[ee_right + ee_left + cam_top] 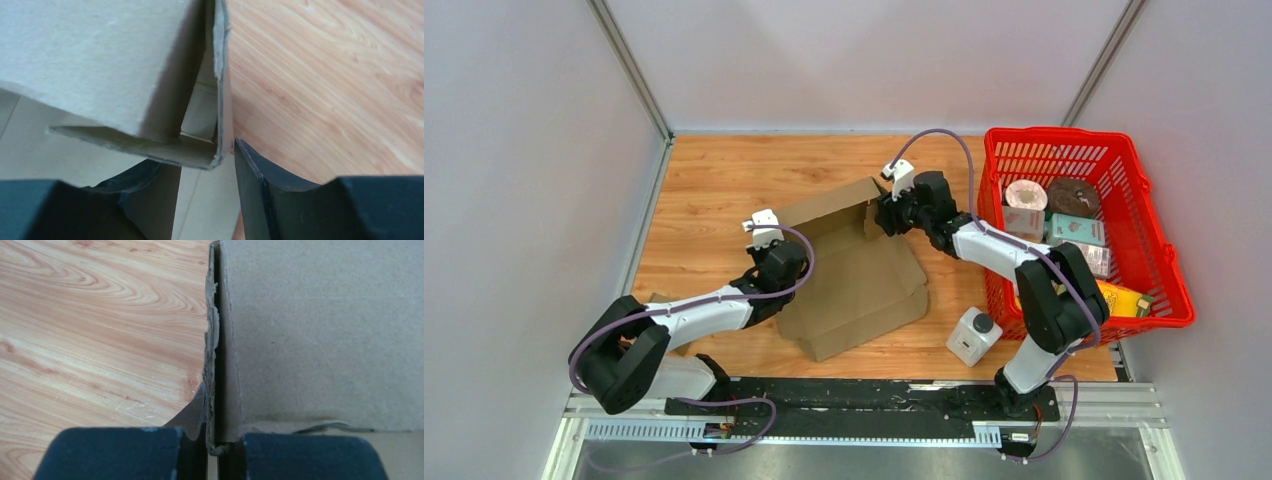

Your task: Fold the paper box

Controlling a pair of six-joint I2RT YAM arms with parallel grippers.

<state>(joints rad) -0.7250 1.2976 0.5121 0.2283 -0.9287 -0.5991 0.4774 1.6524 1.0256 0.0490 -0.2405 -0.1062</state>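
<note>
The box (854,280) sits in the middle of the surface (714,190), barely begun, far wall up and near panels flat, left fingers (120,452) clamped on its left edge, right fingers (300,205) straddling the raised far corner, whether pinching I cannot tell, so most folds look left.

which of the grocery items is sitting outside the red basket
The white container with the dark cap, standing on the table beside the red basket; every other item lies inside it.
</note>
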